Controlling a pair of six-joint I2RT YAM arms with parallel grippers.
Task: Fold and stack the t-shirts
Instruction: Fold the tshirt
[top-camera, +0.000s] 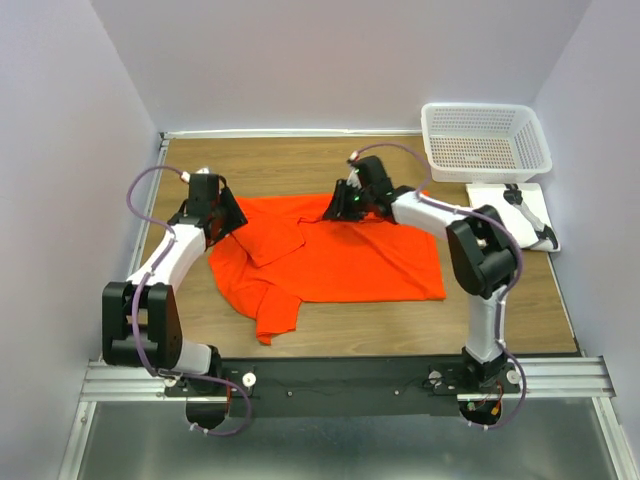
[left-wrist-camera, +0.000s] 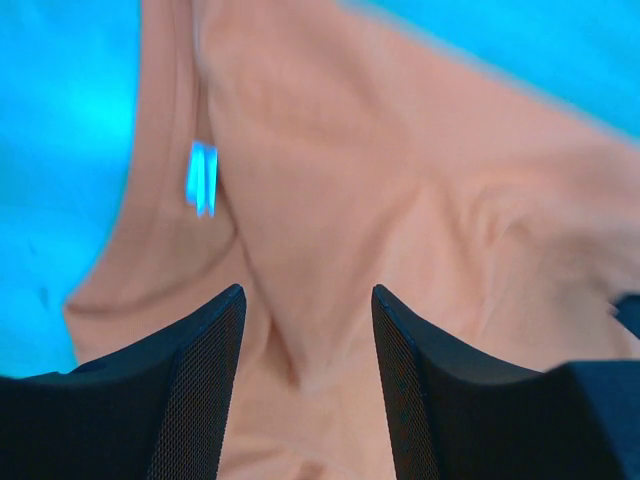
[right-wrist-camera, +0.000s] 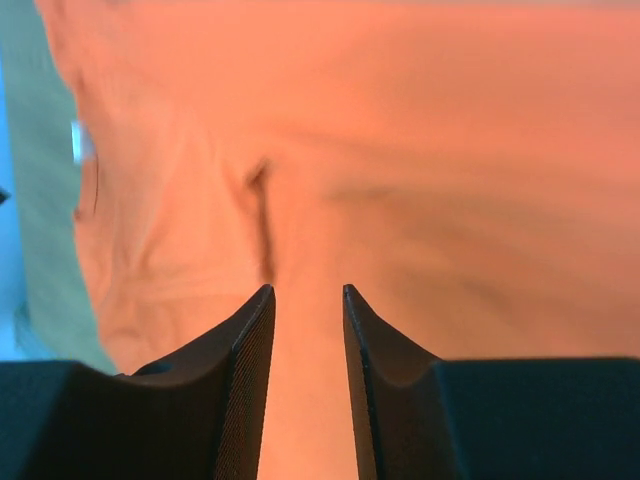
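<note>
One orange-red t-shirt (top-camera: 340, 260) lies spread on the wooden table (top-camera: 290, 165), its left part bunched, with a folded flap and a sleeve hanging toward the near edge. My left gripper (top-camera: 232, 225) is at the shirt's left far edge. In the left wrist view it (left-wrist-camera: 308, 295) is open, with a raised fold of cloth (left-wrist-camera: 350, 180) between the jaws. My right gripper (top-camera: 335, 208) is at the shirt's far edge near the middle. In the right wrist view it (right-wrist-camera: 307, 292) is narrowly open, low over the cloth (right-wrist-camera: 400, 150).
A white mesh basket (top-camera: 486, 108) stands at the far right corner. A folded white t-shirt (top-camera: 495, 198) with black parts lies in front of it. Walls enclose the table at the back and sides.
</note>
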